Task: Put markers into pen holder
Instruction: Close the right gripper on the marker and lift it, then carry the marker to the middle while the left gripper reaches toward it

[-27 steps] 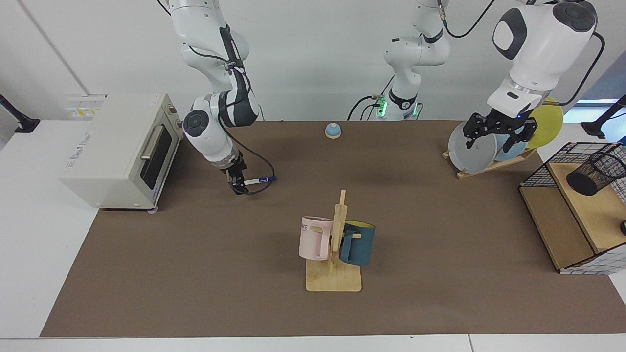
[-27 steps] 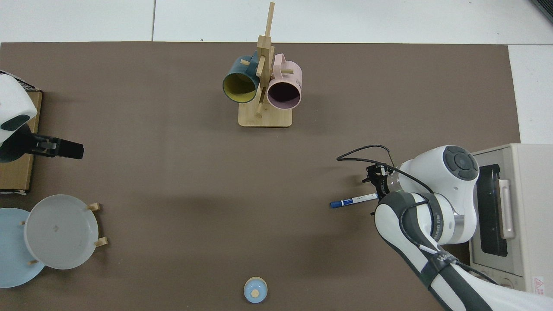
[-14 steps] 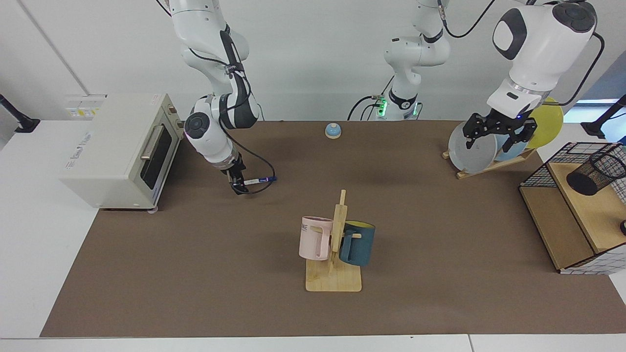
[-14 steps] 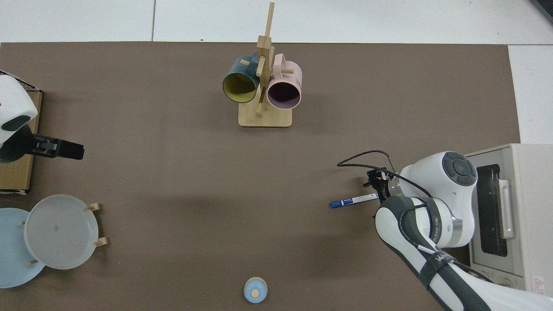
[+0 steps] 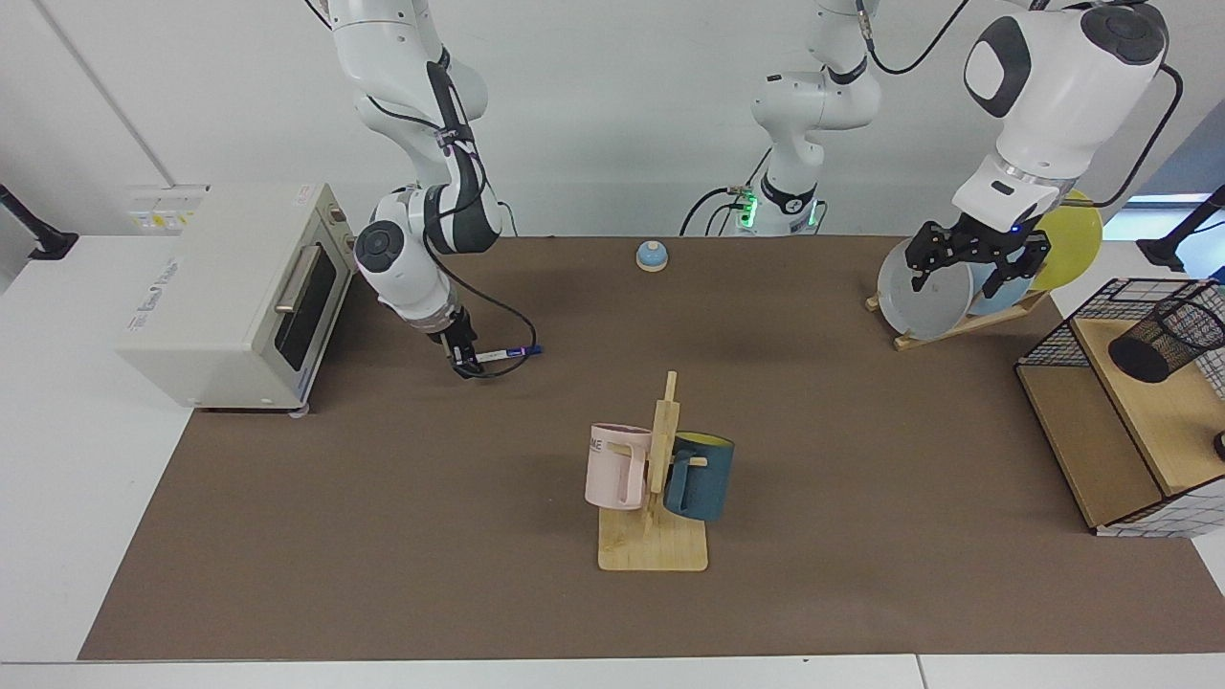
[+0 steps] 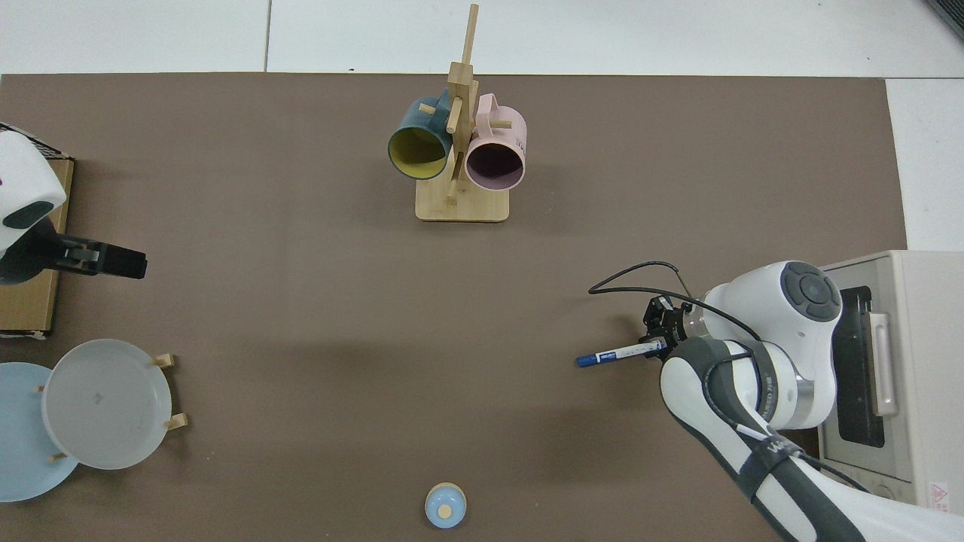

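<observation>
Right gripper [image 5: 466, 361] [image 6: 657, 340]: clamping down on the white end of the marker [image 5: 507, 353] [image 6: 616, 354], low by the brown surface [image 5: 383, 498], just beside the toaster oven [image 5: 230, 292]. Marker lying near level, blue cap pointing away from the oven toward mid-surface; contact with the surface not determinable.

Left gripper [image 5: 971, 268]: hanging above the surface in front of the plate rack [image 5: 957, 321], fingers standing apart, gripping nothing. Left arm waiting.

Pen holder [image 5: 1168, 337]: standing upright on the wooden shelf [image 5: 1148, 411] inside the wire basket frame, well apart from the marker.

Facing view: showing the pen holder and shelf, largely cut off in the top view. Top view: showing the marker's full length and blue label band clear of the arm, plus the mug openings on the mug stand [image 6: 461, 203]; left gripper [image 6: 120, 261] appearing only as a dark shape at the frame edge.
</observation>
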